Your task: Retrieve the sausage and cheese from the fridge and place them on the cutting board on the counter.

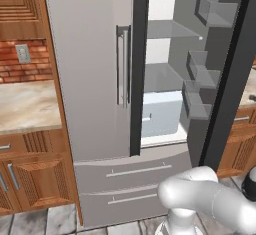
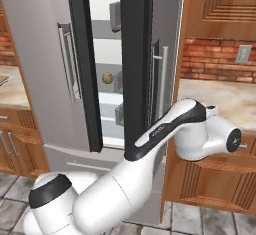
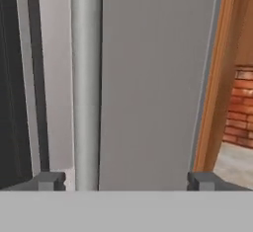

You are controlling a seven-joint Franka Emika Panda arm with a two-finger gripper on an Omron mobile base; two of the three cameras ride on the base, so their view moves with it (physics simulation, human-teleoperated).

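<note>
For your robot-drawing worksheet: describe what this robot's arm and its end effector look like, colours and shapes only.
The arm is made of smooth, rounded, glossy white links with black bands at the joints and a black strip with faint lettering along one link. A round black cap with a small white mark closes one joint end. The end effector shows two small, blocky dark grey fingertips.

- The fridge [image 1: 90,79] stands tall and light grey, left door shut, right door [image 2: 167,64] swung open on grey shelves and white inner walls.
- The counter [image 1: 25,106], beige marbled stone over brown wooden cabinets, flanks the fridge beneath red brick.
</note>
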